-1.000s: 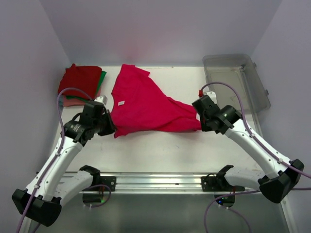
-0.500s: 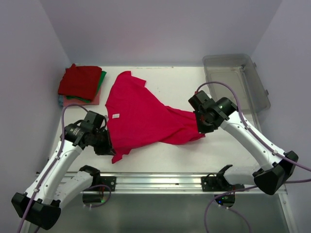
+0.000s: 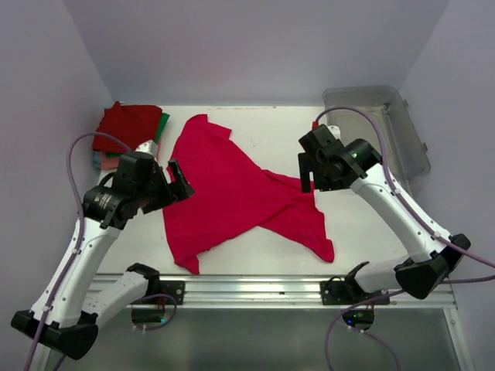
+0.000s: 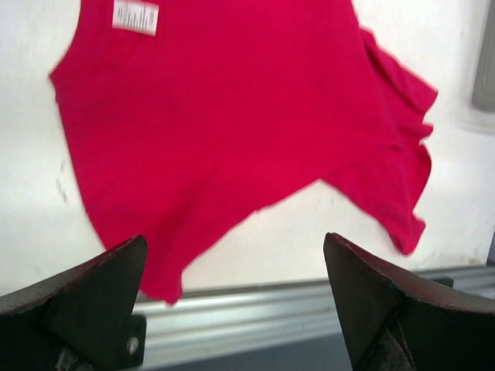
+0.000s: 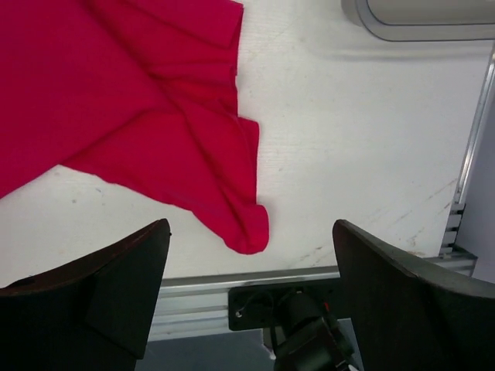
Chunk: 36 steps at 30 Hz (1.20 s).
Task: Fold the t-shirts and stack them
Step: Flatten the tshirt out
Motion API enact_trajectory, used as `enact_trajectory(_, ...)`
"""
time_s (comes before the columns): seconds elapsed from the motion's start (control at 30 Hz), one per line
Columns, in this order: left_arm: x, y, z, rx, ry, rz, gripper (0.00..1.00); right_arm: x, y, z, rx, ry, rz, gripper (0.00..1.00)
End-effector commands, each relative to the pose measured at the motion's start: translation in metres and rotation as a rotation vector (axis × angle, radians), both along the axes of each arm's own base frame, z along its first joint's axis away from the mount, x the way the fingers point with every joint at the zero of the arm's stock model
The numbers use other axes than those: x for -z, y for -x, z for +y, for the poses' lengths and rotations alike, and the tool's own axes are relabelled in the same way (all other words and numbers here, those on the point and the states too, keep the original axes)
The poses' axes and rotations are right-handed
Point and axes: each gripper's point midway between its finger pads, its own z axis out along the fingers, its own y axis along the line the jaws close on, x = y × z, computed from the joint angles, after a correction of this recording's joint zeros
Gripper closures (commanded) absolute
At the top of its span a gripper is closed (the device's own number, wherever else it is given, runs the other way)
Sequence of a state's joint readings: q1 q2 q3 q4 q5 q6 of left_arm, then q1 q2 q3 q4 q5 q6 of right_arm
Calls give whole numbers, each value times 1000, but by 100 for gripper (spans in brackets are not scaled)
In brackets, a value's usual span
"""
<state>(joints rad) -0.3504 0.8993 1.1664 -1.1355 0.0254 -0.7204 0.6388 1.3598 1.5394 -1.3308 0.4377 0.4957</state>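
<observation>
White tabletop (image 3: 371, 232) between pale walls carries everything. Across its centre the crimson-pink t-shirt (image 3: 232, 193) lies spread but rumpled and unfolded, one hem corner trailing toward 5 o'clock and a sleeve toward 11 o'clock. A clear bin (image 3: 379, 124) sits at 2 o'clock. At 10 o'clock is a stack of folded shirts (image 3: 128, 130), dark red on top with green and pink edges beneath. The task looks mostly done: only this shirt needs folding and adding to the stack. The left gripper (image 4: 232, 243) hovers at the shirt's 9 o'clock edge and the right gripper (image 5: 249, 224) at its 3 o'clock edge, both with fingers spread wide, holding nothing. A small white label (image 4: 136, 15) faces up on the shirt.
</observation>
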Motion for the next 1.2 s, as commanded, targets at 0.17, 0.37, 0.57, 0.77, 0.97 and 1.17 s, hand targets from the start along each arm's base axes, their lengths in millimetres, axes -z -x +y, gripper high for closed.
enact_trajectory(0.17, 30, -152, -46, 23, 8, -261, 15, 48, -95, 7, 107, -63, -37, 69)
enact_trajectory(0.37, 122, -197, -89, 164, 21, -94, 99, 95, -155, 20, 136, -55, -29, 100)
enact_trajectory(0.57, 178, -171, -107, 205, 48, 23, 100, 155, -172, 41, 151, -132, 86, 100)
enact_trajectory(0.77, 195, -132, -85, 183, -2, 55, 100, 189, -170, 45, 166, -144, 137, 100)
enact_trajectory(0.97, 214, -98, -64, 167, -57, 122, 100, 215, -170, 43, 201, -141, 182, 100)
enact_trajectory(1.17, 232, -75, -44, 145, -116, 155, 100, 243, -158, 45, 240, -155, 245, 100)
